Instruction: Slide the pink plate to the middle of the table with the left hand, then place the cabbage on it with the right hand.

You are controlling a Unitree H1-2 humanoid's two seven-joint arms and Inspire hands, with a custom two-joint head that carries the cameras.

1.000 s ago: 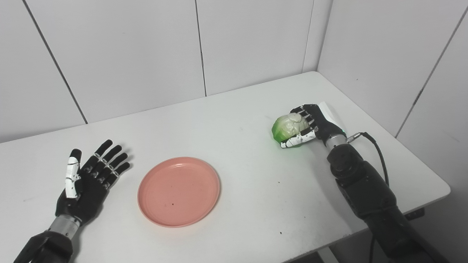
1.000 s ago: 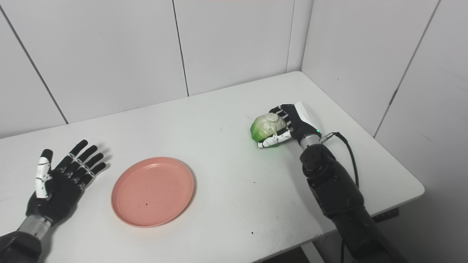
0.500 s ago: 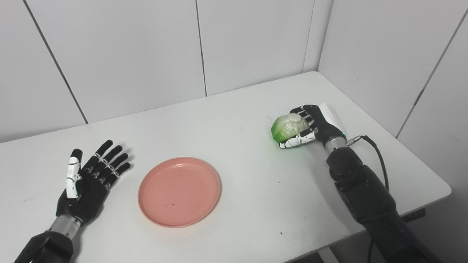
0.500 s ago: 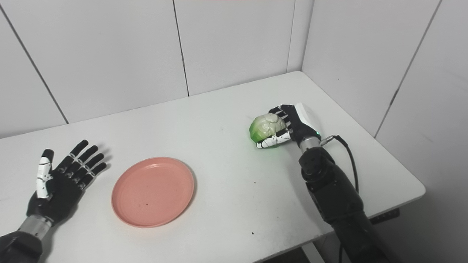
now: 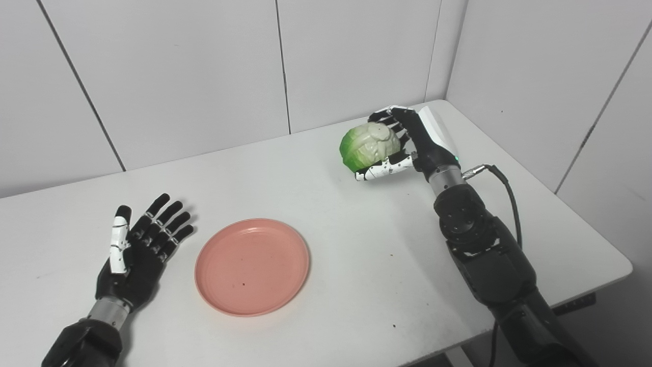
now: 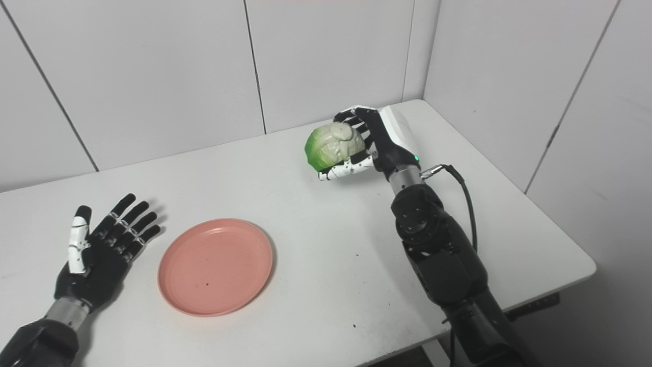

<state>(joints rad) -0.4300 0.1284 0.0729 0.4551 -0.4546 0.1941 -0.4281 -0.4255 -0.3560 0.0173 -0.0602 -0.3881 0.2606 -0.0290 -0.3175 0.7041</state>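
Since a second ago the right hand [image 5: 415,145] has risen from the table [image 5: 356,255] with the cabbage [image 5: 369,145] wrapped in its fingers, and it now holds the green-and-white head in the air, up and toward the pink plate [image 5: 252,266] compared with where it sat before. The cabbage is still well apart from the plate, off to the plate's far right, over the white surface rather than on it. The plate itself has not shifted; it lies flat on the table nearer the front edge, with a few dark specks on its face. The left hand [image 5: 137,252] stays just beside the plate's left rim, palm up, fingers spread and holding nothing, not touching the plate.

The two head views show nearly the same scene. The right eye view shows more of the wall to the right of the table, while the left eye view shows more of the table's left side.

A black cable [image 5: 504,188] loops from the right wrist down along the forearm. Small dark spots mark the table between the plate and the right arm. Nothing lies between the cabbage and the plate.
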